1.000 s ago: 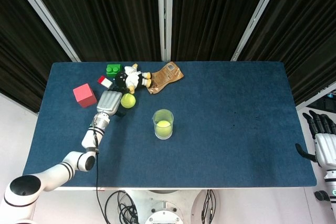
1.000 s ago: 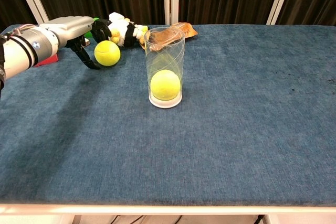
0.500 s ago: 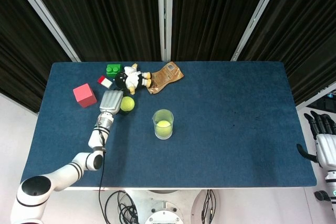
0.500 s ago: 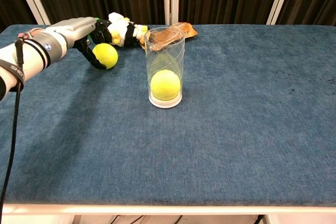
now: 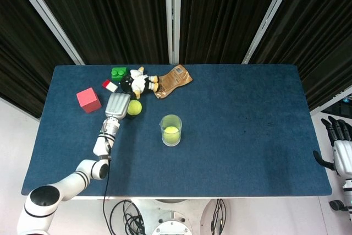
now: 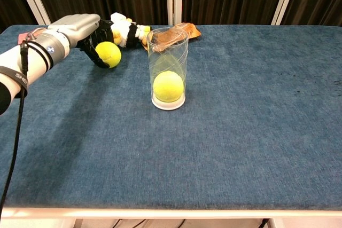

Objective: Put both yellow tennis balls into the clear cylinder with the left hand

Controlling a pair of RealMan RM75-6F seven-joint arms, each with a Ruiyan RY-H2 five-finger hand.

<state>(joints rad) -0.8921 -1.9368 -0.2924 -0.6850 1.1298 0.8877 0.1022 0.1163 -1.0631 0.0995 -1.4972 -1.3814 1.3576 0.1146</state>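
Observation:
One yellow tennis ball (image 6: 168, 86) lies at the bottom of the clear cylinder (image 6: 168, 52), which stands upright mid-table and also shows from above as the cylinder (image 5: 171, 130). The other tennis ball (image 6: 109, 54) sits low at the table's far left, seen from above as the ball (image 5: 135, 107). My left hand (image 6: 80, 29) reaches to it from the left and grips it, dark fingers curled round its top and underside; from overhead the left hand (image 5: 117, 105) lies just left of the ball. My right hand (image 5: 340, 146) hangs off the table's right edge, fingers apart, holding nothing.
Behind the left hand lie a plush toy (image 5: 138, 83), a brown pouch (image 5: 172, 80), a green block (image 5: 119, 72), a small red-and-white block (image 5: 110, 85) and a red cube (image 5: 88, 99). The blue table (image 6: 246, 132) stretches wide to the right of the cylinder.
The left hand barely moved and stayed just left of the ball, and its fingers curled round the ball. The ball barely shifted. The right hand stayed off the table.

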